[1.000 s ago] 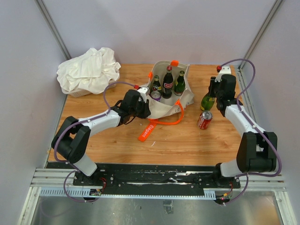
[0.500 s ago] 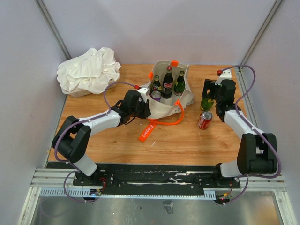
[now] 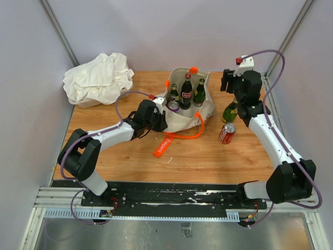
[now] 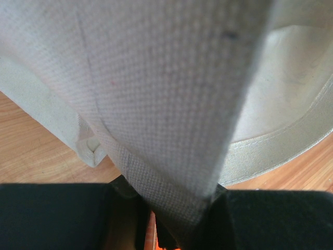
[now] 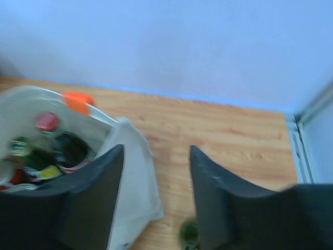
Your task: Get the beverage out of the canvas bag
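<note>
- I'm raising the right gripper (image 5: 156,156), spread and empty, clear of the green bottle (image 3: 230,111) I just released below it.
- My left gripper (image 3: 158,121) is pinching the bag (image 3: 206,108) wall; more drinks (image 3: 186,92) are waiting inside.

Brown wooden table (image 3: 130,156) inside pale grey walls (image 3: 171,31).
Walls stand on the left, right and far sides; silver metal rails (image 3: 171,208) run along the near edge. The light is soft.
</note>
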You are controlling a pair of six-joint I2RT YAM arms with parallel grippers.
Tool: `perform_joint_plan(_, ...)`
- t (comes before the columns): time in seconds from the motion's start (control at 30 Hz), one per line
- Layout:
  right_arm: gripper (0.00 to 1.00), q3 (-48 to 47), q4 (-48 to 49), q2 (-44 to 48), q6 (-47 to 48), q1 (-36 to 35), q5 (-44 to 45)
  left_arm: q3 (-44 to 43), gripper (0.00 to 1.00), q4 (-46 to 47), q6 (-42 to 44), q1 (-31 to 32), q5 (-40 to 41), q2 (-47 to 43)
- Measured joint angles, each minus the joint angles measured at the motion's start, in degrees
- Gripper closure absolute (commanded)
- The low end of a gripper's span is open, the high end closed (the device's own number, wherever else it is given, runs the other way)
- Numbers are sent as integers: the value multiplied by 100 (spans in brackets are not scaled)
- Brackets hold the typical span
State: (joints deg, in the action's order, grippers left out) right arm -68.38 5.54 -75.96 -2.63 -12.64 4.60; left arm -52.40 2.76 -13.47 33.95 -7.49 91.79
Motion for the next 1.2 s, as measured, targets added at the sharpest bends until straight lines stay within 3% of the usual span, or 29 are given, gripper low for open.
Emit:
perform_joint_plan(0.17, 67, -1233, -444, 20, 302, -949, 103, 0, 91, 0, 2, 0, -7, 0)
perform_joint_plan(0.27, 66, -1733, -686, -157, 348, -1373, 35, 0, 91, 0, 4, 0, -13, 0)
perform_joint_plan(0.43, 56, -1991, -896, -693, 254, -1600, -59, 0, 91, 0, 4, 0, -15, -2)
perform_joint_plan(0.63, 32, -2033, -1193, -1585, 37, -1602, -184, 0, 90, -2, 13, 0, -15, -2)
perform_joint_plan(0.7, 30, -2120, -1298, -1847, 9, -1602, -197, 0, 90, -2, 15, 0, -15, -2)
perform_joint_plan(1.2, 45, -2769, -1263, -2828, 4, -1602, 24, 0, 89, -4, 15, 0, -13, -2)
